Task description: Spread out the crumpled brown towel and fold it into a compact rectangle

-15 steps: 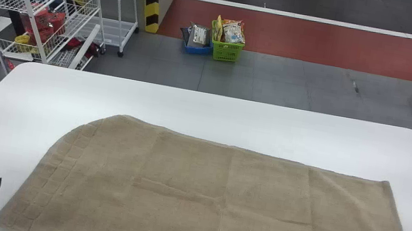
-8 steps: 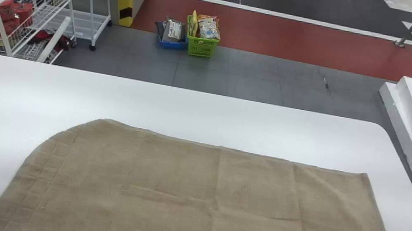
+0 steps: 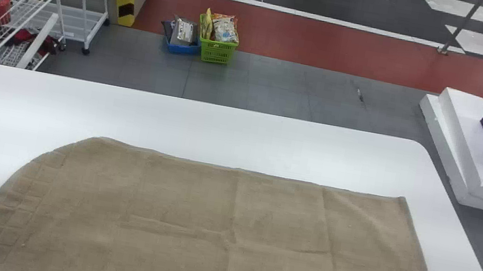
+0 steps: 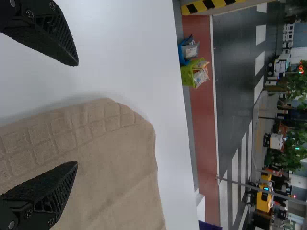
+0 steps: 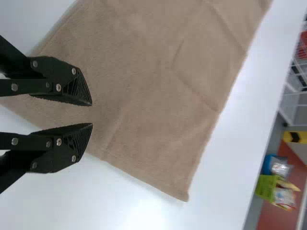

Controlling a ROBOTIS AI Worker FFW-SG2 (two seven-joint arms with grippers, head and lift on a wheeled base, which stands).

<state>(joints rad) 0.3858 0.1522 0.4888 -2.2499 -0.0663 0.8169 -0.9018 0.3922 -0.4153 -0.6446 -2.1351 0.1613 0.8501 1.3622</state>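
The towel (image 3: pixel 225 231) looks spread; folding needs edge grips: left claw (image 4: pixel 77 114) gaping, right claw (image 5: pixel 91 114) slightly parted, both empty!

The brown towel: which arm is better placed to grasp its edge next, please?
Probably left: the left gripper hangs wide open over the towel's edge; the right gripper is less open.

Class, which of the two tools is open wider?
The left tool, by the checked border of the towel: a wide gap parts its fingertips; the right tool has a narrow one.
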